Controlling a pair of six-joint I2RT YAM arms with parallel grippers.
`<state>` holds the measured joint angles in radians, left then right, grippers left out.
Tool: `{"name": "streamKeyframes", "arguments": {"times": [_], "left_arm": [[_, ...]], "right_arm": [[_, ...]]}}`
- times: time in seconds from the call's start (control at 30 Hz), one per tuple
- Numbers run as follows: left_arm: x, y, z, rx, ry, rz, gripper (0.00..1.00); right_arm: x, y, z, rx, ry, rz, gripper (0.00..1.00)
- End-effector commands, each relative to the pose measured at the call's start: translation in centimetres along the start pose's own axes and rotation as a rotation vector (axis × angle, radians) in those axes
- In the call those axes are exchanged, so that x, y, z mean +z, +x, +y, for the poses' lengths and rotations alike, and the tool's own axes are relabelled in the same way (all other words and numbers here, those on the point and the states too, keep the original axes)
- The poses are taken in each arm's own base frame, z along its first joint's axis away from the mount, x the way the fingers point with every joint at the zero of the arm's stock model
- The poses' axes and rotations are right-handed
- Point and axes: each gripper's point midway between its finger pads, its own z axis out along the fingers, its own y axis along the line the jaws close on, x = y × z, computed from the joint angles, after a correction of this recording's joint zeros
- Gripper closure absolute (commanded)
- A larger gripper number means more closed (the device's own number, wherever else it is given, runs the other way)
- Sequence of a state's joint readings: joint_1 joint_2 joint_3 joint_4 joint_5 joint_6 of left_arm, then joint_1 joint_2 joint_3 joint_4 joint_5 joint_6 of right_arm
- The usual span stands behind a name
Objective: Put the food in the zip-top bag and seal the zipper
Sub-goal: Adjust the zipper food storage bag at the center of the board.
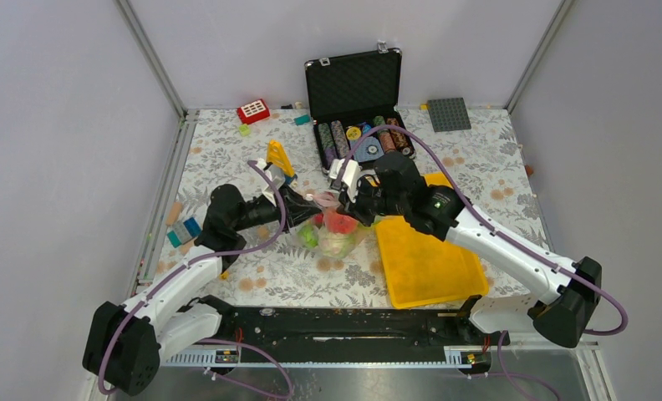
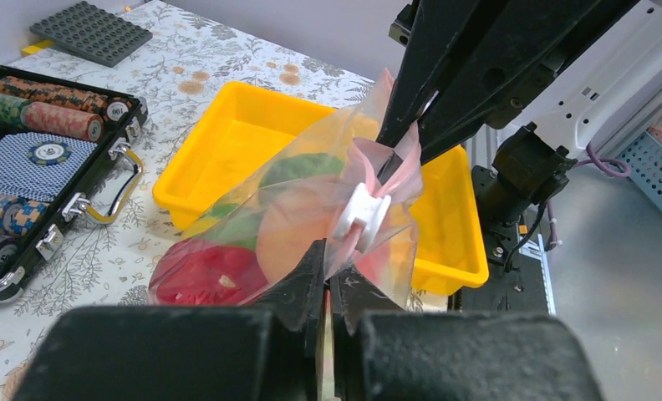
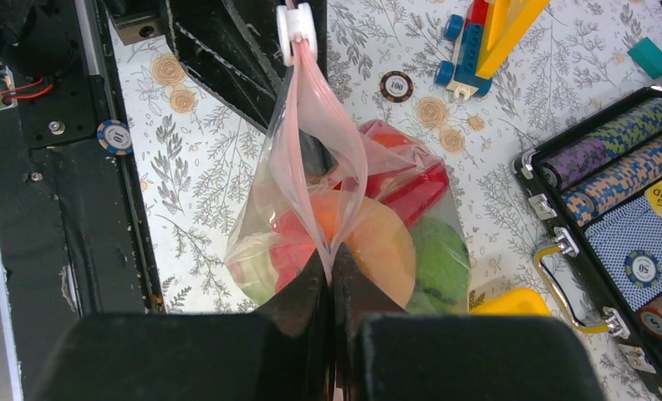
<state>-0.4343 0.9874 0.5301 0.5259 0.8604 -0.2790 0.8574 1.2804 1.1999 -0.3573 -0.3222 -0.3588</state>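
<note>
White flowered table bore a yellow tray. Just left of it was the clear bag, food inside. The left gripper and right gripper each clenched its pink zipper, the left beside the white slider.

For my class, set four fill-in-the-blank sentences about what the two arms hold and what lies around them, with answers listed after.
1. The left hand and the right hand both grip the clear ____ that holds the food.
2. The slider on the zipper is coloured ____.
3. The tray is coloured ____.
4. The poker chips lie in an open black ____.
Missing words: bag; white; yellow; case.
</note>
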Motion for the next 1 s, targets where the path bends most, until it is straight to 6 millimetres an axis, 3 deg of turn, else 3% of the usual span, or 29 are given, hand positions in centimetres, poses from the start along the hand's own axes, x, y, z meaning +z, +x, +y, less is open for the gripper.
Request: {"name": "streamKeyframes", "arguments": {"times": [0.0, 0.17, 0.43, 0.57, 0.73, 0.8, 0.9, 0.97], "left_arm": [[0.0, -2.8, -1.3, 0.105, 0.055, -0.061, 1.0], [-0.5, -2.2, -1.3, 0.134, 0.034, -0.028, 1.0], [-2.7, -1.7, 1.0, 0.193, -0.19, 0.054, 1.0], [-3.0, -1.5, 1.3, 0.208, -0.207, 0.084, 1.0], [-2.0, -1.4, 0.2, 0.178, -0.1, 0.09, 1.0], [-1.6, -1.8, -0.3, 0.165, -0.067, 0.076, 0.7], [-1.4, -2.7, -1.2, 0.171, -0.024, 0.03, 0.44], [-1.4, -3.1, -1.6, 0.178, -0.01, 0.006, 0.34]], "right_arm": [[-1.2, -1.8, -0.5, -0.028, 0.044, -0.057, 1.0], [-1.8, -1.2, -1.5, -0.052, 0.103, -0.024, 1.0], [-4.1, 1.2, -3.5, -0.19, 0.199, 0.138, 1.0], [-4.6, 0.5, -3.8, -0.202, 0.202, 0.15, 1.0], [-3.8, -1.3, -1.8, -0.177, 0.094, 0.053, 1.0], [-3.6, -1.9, -1.5, -0.158, 0.077, 0.028, 1.0], [-3.5, -2.3, -1.3, -0.139, 0.073, 0.009, 1.0], [-3.5, -2.4, -1.1, -0.12, 0.064, 0.002, 1.0]]}}
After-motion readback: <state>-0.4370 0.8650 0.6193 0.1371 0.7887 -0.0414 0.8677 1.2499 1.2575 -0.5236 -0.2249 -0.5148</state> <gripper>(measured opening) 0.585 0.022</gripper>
